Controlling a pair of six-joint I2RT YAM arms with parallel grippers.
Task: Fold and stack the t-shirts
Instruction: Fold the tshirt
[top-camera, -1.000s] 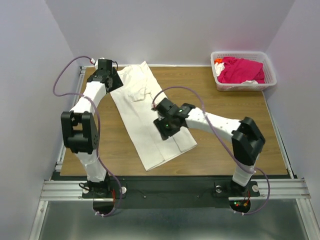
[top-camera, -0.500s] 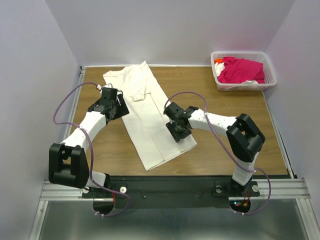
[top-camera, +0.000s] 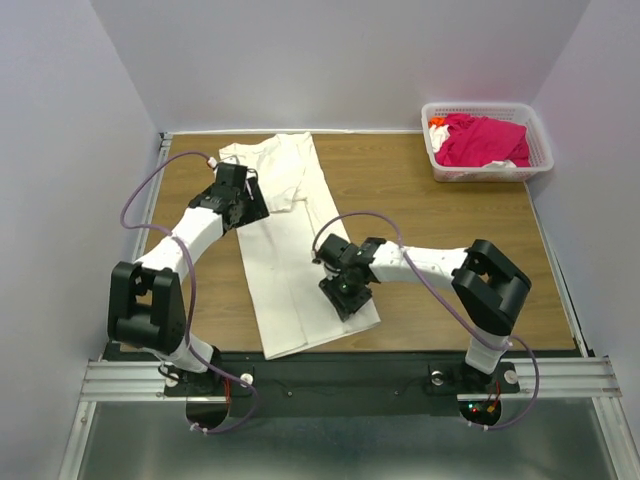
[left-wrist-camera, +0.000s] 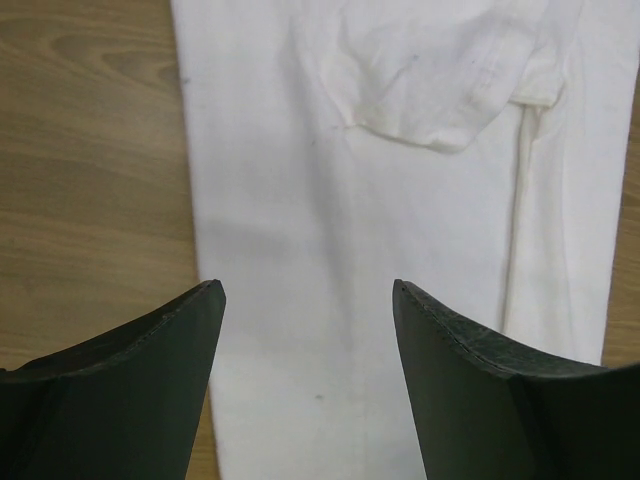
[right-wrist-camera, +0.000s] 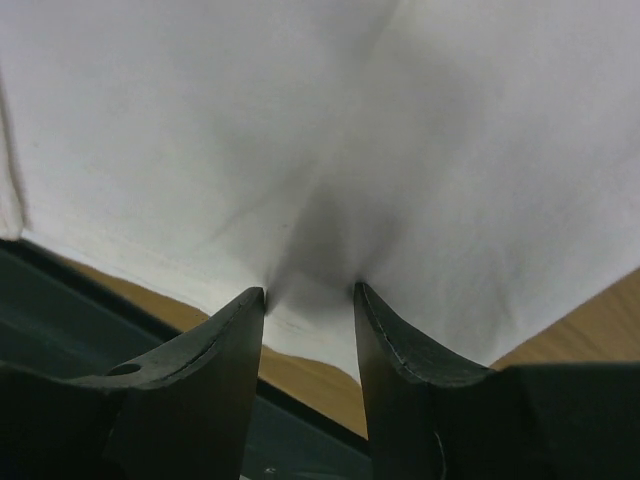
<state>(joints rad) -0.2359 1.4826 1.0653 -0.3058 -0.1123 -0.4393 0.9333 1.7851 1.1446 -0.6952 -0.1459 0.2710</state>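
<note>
Mid-fold: right end effector (right-wrist-camera: 310, 295) part open over white shirt (top-camera: 285, 250) near hem; left end effector (left-wrist-camera: 308, 290) wide, empty. Next, likely: close right end effector on shirt.

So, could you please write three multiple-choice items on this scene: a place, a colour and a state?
1. Where is the pink shirt? A in the basket; B on the floor; C over an arm.
2. What colour is the shirt on the table? A blue; B white; C black.
3. What are the right fingers doing? A pinching that shirt's edge; B hanging open; C holding the basket.
Answers: 1 A, it lies inside the basket; 2 B, pale cloth on wood; 3 B, cloth lies beneath them.
</note>
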